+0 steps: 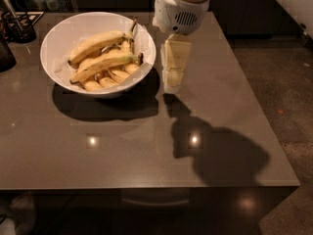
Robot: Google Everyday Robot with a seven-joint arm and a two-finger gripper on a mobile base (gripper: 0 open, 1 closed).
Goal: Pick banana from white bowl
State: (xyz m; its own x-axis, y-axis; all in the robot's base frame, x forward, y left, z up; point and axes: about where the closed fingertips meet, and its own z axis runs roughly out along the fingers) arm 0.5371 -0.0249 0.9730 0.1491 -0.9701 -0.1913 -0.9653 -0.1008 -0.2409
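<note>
A large white bowl [63,35] stands on the grey table at the back left. It holds several yellow bananas [98,43] lying across one another, stems toward the right rim. My gripper [174,80] hangs from the white wrist housing [181,11] just right of the bowl's right rim, above the table top, pointing down. It holds nothing that I can see. Its shadow falls on the table to the lower right.
The grey table [122,146] has its right edge [254,97] near a speckled floor. A dark holder with utensils [17,26] stands at the back left corner, and a dark object [5,55] sits at the left edge.
</note>
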